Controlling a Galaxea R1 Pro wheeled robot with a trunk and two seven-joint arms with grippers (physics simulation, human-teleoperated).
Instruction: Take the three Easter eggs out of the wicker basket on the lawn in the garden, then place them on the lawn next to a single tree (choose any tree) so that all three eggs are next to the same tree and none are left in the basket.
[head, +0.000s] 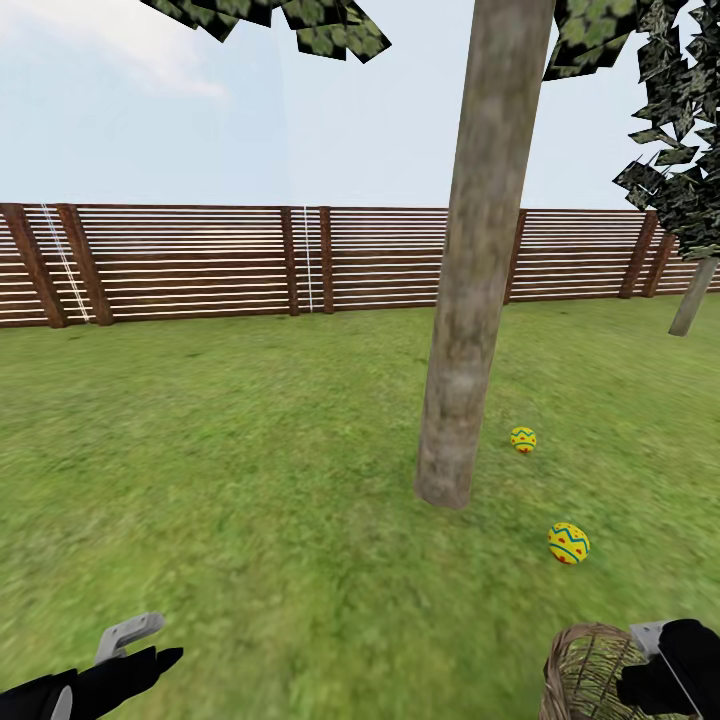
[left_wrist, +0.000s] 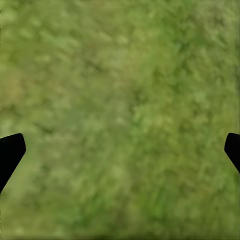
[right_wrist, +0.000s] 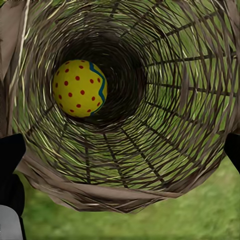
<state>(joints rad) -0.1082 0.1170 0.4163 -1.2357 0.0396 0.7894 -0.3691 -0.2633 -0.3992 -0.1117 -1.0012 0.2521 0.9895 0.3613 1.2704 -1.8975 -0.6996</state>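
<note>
The tree (head: 478, 270) rises from the lawn (head: 250, 480) with a thick grey-brown trunk. Two Easter eggs, yellow with blue zigzags and red dots, lie on the grass to its right: one (head: 523, 439) near the trunk's base, the other (head: 568, 543) closer to me. The wicker basket (head: 585, 675) is tipped at the head view's lower right, its mouth facing my right gripper (head: 655, 682). In the right wrist view an egg (right_wrist: 79, 88) rests deep inside the basket (right_wrist: 165, 150), and my right gripper (right_wrist: 120, 157) is open at its rim. My left gripper (head: 148, 645) hangs open over bare grass (left_wrist: 120, 100).
A brown horizontal-slat fence (head: 200, 262) closes the garden at the back. A second, thinner tree (head: 692, 300) stands at the far right by the fence. Open grass stretches left of the trunk.
</note>
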